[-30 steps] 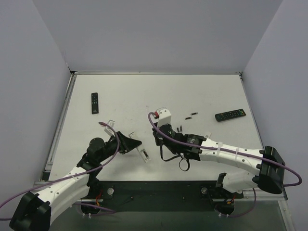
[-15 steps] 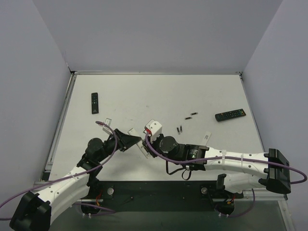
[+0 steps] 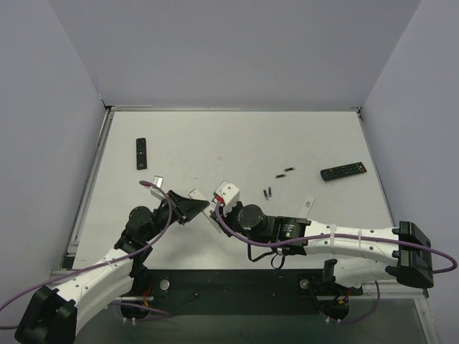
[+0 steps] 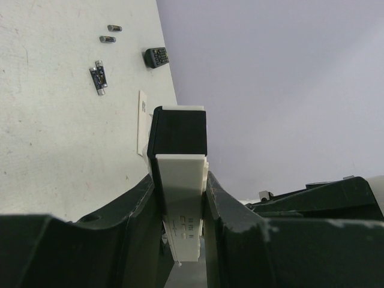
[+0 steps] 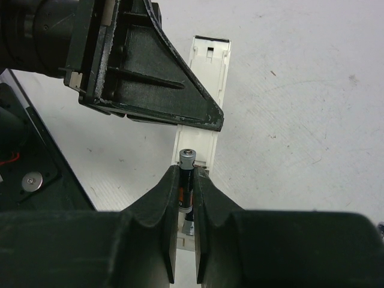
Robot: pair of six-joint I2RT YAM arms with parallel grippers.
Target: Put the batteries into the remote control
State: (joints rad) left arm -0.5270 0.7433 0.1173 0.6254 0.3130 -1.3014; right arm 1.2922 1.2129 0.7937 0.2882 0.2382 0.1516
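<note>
My left gripper (image 3: 203, 208) is shut on a white remote control (image 3: 214, 223) and holds it by its long sides, tilted off the table. In the left wrist view the remote (image 4: 180, 192) sits between the fingers of my left gripper (image 4: 180, 180), its black end pointing toward the camera. My right gripper (image 5: 186, 171) is shut on a dark battery (image 5: 188, 157) with a metallic tip. It holds the battery lengthwise just over the remote's open white back (image 5: 209, 66), beside the left gripper (image 5: 138, 78). Loose batteries (image 3: 268, 192) (image 3: 286, 172) lie on the table.
A black remote (image 3: 343, 171) lies at the right and another black remote (image 3: 141, 153) at the far left. A thin white cover (image 3: 309, 203) lies behind the right arm. The left wrist view shows the loose batteries (image 4: 101, 78), the cover (image 4: 143, 120) and a black remote (image 4: 156, 57).
My right gripper has moved left and nearer with the battery, from the table's middle to the remote in my left gripper. My left gripper has risen slightly with the remote.
</note>
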